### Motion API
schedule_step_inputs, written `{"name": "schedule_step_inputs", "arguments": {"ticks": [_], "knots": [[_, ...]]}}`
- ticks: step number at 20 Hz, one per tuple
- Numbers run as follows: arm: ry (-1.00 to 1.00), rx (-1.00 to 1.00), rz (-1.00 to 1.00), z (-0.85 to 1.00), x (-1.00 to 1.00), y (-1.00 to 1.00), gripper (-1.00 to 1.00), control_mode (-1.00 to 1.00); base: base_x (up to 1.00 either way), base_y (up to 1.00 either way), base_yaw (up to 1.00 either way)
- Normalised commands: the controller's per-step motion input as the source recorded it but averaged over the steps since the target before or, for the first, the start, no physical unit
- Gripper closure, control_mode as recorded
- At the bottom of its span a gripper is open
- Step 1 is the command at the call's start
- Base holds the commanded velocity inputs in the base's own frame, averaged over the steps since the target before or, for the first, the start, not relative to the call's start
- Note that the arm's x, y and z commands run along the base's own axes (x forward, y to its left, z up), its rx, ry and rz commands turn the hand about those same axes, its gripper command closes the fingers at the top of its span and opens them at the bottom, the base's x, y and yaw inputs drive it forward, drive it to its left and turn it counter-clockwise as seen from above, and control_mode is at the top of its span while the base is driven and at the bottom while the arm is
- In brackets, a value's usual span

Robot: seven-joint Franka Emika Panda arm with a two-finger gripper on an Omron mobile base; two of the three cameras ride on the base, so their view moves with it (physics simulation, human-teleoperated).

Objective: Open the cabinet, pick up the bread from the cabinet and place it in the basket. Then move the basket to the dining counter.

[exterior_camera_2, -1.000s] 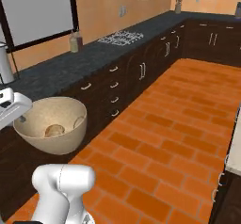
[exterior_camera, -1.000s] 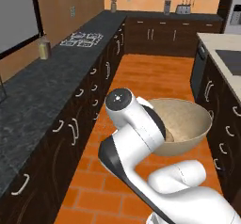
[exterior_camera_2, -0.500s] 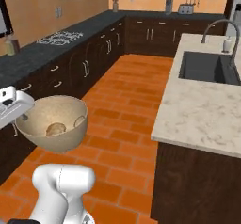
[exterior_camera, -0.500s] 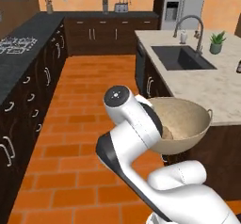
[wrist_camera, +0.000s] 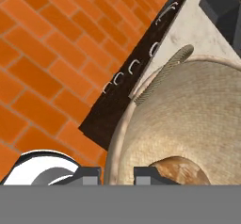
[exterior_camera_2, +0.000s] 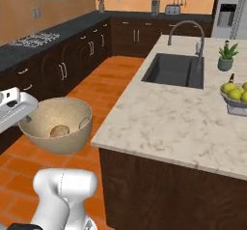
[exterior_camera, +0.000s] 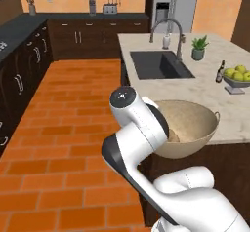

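Beside the near edge of the dining counter [exterior_camera_2: 164, 122], the basket [exterior_camera_2: 58, 130] hangs in the air above the orange brick floor [exterior_camera: 63, 128], carried by the white arm [exterior_camera: 141, 133]. From the right base view its rim sits just off the surface's near left corner, not resting on the stone. From the left base view the basket [exterior_camera: 188, 126] overlaps the near edge of the surface, partly hidden behind the arm. Inside it lies the bread [exterior_camera_2: 60, 131], a tan lump low against the speckled wall; the hand view shows the bread [wrist_camera: 181, 170] just past the fingers [wrist_camera: 149, 175]. The gripper [wrist_camera: 117, 175] is clamped on the basket's rim, one finger on either side of the wall. On the surface sit a dark sink [exterior_camera_2: 176, 70] with a curved tap [exterior_camera_2: 185, 31], a small potted plant [exterior_camera_2: 225, 56] and a grey bowl of fruit [exterior_camera_2: 236, 96] at the far right edge.
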Motion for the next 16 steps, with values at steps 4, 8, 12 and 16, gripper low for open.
{"name": "schedule_step_inputs", "arguments": {"ticks": [4,8,12,16], "knots": [[0.00,0.00,0.00,0.00,0.00,0.00,1.00,1.00,0.03,-1.00,-0.03],[0.00,0.00,0.00,0.00,0.00,0.00,1.00,1.00,0.13,-1.00,-0.02],[0.00,0.00,0.00,0.00,0.00,0.00,1.00,1.00,0.35,-1.00,0.00],[0.00,0.00,0.00,0.00,0.00,0.00,1.00,1.00,0.57,-1.00,-0.04]]}}
